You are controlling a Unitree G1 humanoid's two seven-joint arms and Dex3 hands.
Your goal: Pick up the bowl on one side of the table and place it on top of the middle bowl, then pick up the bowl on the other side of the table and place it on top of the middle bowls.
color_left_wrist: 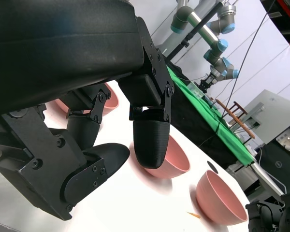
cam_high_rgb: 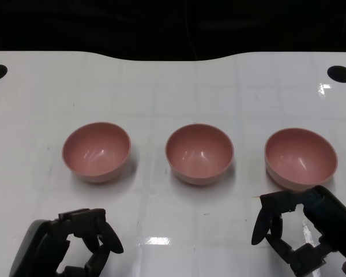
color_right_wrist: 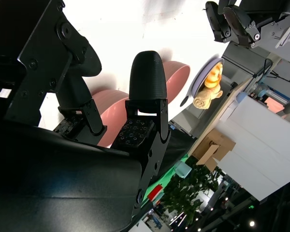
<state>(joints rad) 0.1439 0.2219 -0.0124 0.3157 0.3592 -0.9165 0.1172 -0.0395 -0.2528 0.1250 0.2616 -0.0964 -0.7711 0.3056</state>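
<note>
Three pink bowls sit in a row mid-frame: left bowl (cam_high_rgb: 96,151), middle bowl (cam_high_rgb: 199,153), right bowl (cam_high_rgb: 300,157), none stacked yet. The right hand (cam_high_rgb: 303,231), lower right, hovers just below its bowl, fingers closed and empty, not yet lined up to grab. The left hand (cam_high_rgb: 75,245), lower left, waits closed and empty.

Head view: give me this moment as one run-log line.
stage: pre-grasp | left bowl, middle bowl, right bowl: unstacked on table | left hand: closed | right hand: closed, near right bowl
</note>
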